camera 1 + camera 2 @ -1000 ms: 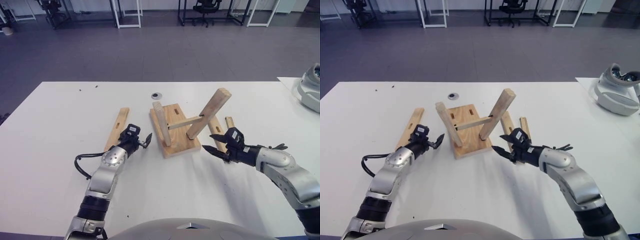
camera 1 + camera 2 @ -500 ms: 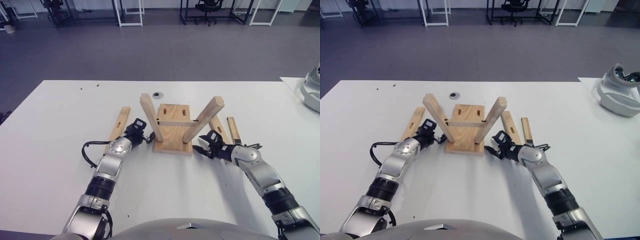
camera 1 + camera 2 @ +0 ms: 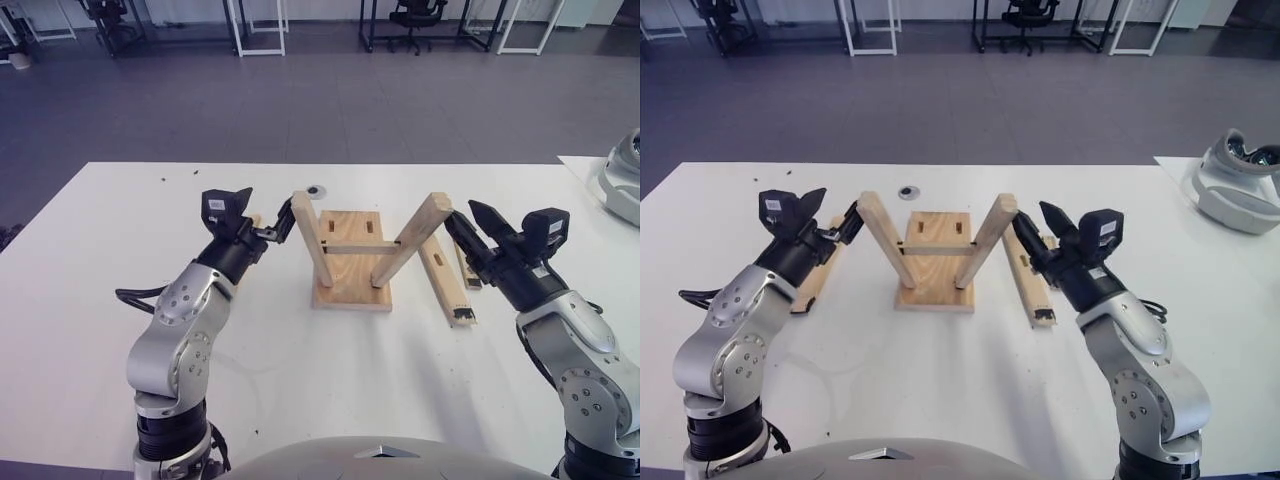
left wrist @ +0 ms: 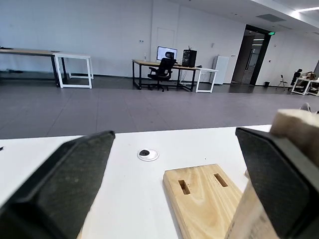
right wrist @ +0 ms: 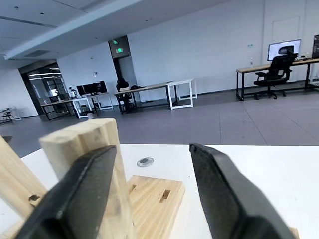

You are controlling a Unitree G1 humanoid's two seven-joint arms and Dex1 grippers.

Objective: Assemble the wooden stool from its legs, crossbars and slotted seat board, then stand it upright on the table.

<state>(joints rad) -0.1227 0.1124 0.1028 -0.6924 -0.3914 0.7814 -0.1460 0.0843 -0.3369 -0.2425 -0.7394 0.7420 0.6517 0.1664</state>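
**Position.** The seat [image 3: 350, 290] lies flat on the table [image 3: 100, 250], underside up. Two legs stand in its slots and splay outward: the left leg [image 3: 312, 240] and the right leg [image 3: 410, 238]. A crossbar [image 3: 358, 247] joins them partway up. One loose leg [image 3: 445, 280] lies just right of the seat with a short bar [image 3: 466, 268] beside it. Another loose leg [image 3: 812, 283] lies to the left, partly under the left arm.

**Grippers.** The left gripper [image 3: 275, 228] hovers beside the top of the left leg. The right gripper [image 3: 460, 211] hovers beside the top of the right leg. The left jaws stand wide apart, the right jaws only part open, and both hold nothing. In each wrist view the leg top sits at one finger, not centred in the gap.

**Handling.** The parts look like plain, stiff, light wood that tolerates a firm grip. The smooth faces may slip in the pads. The joints appear to be push-fit, so pulling on a leg top could probably lever it out of its slot.

**Grip points.**
- Take a fitted leg low, near the crossbar, across its flat faces.
- Take loose parts mid-length.
- The assembly appears about half complete.
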